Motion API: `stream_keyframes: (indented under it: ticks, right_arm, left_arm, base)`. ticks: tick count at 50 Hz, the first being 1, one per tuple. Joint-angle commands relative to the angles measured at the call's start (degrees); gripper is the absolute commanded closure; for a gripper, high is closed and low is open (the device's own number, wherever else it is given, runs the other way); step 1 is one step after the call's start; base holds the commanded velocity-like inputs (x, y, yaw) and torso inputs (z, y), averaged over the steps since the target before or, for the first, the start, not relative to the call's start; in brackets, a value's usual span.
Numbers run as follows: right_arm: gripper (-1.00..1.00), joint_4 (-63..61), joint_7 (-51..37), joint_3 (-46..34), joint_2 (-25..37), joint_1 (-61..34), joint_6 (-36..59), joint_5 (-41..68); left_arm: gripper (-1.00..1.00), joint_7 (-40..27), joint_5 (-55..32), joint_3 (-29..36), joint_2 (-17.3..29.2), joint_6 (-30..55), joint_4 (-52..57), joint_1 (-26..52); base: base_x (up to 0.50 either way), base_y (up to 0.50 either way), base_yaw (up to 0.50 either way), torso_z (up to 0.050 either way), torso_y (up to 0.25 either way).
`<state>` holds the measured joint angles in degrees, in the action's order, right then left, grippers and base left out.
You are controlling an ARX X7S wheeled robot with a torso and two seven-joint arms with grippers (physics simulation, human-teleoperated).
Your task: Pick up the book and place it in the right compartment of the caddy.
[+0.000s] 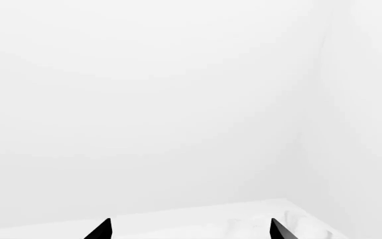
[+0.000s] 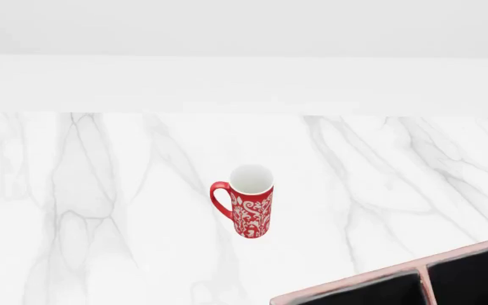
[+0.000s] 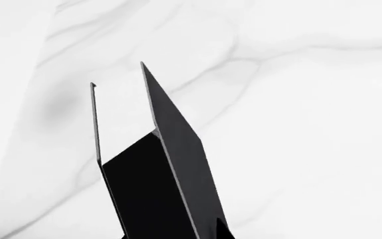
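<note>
White-veined marble counter (image 2: 100, 210) meets plain white wall (image 2: 244, 25).

Red-and-white patterned mug (image 2: 250, 210) (white inside), grey-veined white marble table (image 2: 100, 210), black book (image 3: 157, 194)

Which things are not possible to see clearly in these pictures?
- Caddy: head view, cut off by the bottom and right edges; only two compartment tops show.
- Right gripper: right wrist view, the book covers it, so the grip is unclear.
- Left gripper: left wrist view, only the fingertips show.
- Both arms: absent from head view.
</note>
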<state>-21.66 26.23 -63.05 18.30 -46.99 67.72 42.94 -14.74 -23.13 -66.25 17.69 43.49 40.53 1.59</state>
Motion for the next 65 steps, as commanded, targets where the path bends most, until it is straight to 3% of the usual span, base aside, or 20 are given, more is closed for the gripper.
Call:
stream_keyframes:
  ticks: [1,6,10,20,34,45,47,49,50,52,57,65]
  right_arm:
    - [1.00,1.1,-0.6,-0.6,0.4,1.0,-2.7,-1.8]
    - [1.00,1.5,-3.8,3.9,0.1,1.0,-4.7,-2.2]
    - [1.00,3.5,-8.8,13.9,-1.4,-1.6,-3.8,-0.1]
    - [1.00,2.7,-16.0,27.7,-1.7,-10.3,1.2,3.6]
    - [1.00,9.5,-24.2,38.0,0.0,-20.1,6.4,2.0]
    - [1.00,18.8,-32.0,47.9,4.4,-23.1,4.1,-3.3]
    - [1.00,18.9,-35.3,52.6,5.1,-23.1,6.2,-2.8]
    - [1.00,16.7,-36.9,50.6,7.5,-22.7,4.8,-5.6]
    - [1.00,15.9,-39.2,55.8,7.8,-21.7,7.3,-4.0]
    - [1.00,12.4,-40.9,52.4,11.9,-20.3,5.4,-7.9]
    - [1.00,6.4,-44.3,65.5,15.4,-14.6,11.0,-3.8]
    - [1.00,-0.5,-46.5,75.8,20.2,-5.7,14.5,-2.0]
  left_arm:
    - [-1.00,-0.1,0.2,0.6,-0.2,-0.4,-0.2,0.0]
    - [-1.00,-0.1,0.4,1.2,-0.4,-0.6,-0.3,-0.1]
    - [-1.00,-0.1,0.5,1.5,-0.4,-0.7,-0.4,-0.2]
    - [-1.00,-0.3,0.6,2.2,-0.4,-0.9,-0.6,0.0]
    - [-1.00,-0.5,1.2,3.5,-0.5,-1.4,-1.0,-0.1]
    - [-1.00,-0.8,1.6,4.6,-0.4,-1.5,-1.2,0.0]
    - [-1.00,-0.7,1.5,4.5,-0.5,-1.6,-1.2,-0.1]
    - [-1.00,-0.6,1.5,4.5,-0.5,-1.8,-1.4,-0.1]
    - [-1.00,-0.6,1.6,4.5,-0.5,-1.9,-1.6,-0.2]
    - [-1.00,-0.5,1.6,4.5,-0.5,-2.0,-1.7,-0.2]
    - [-1.00,-0.7,1.4,4.5,-0.5,-1.8,-1.5,-0.1]
    - [-1.00,-0.9,1.5,5.2,-0.3,-1.6,-1.5,0.1]
  base:
    - [0.00,0.00,0.00,0.000,0.000]
    - [0.00,0.00,0.00,0.000,0.000]
    - [0.00,0.00,0.00,0.000,0.000]
    - [0.00,0.00,0.00,0.000,0.000]
    - [0.00,0.00,0.00,0.000,0.001]
    - [0.00,0.00,0.00,0.000,0.002]
    - [0.00,0.00,0.00,0.000,0.000]
    - [0.00,0.00,0.00,0.000,0.000]
    - [0.00,0.00,0.00,0.000,0.000]
    - [0.00,0.00,0.00,0.000,0.005]
    - [0.00,0.00,0.00,0.000,0.000]
    - [0.00,0.00,0.00,0.000,0.001]
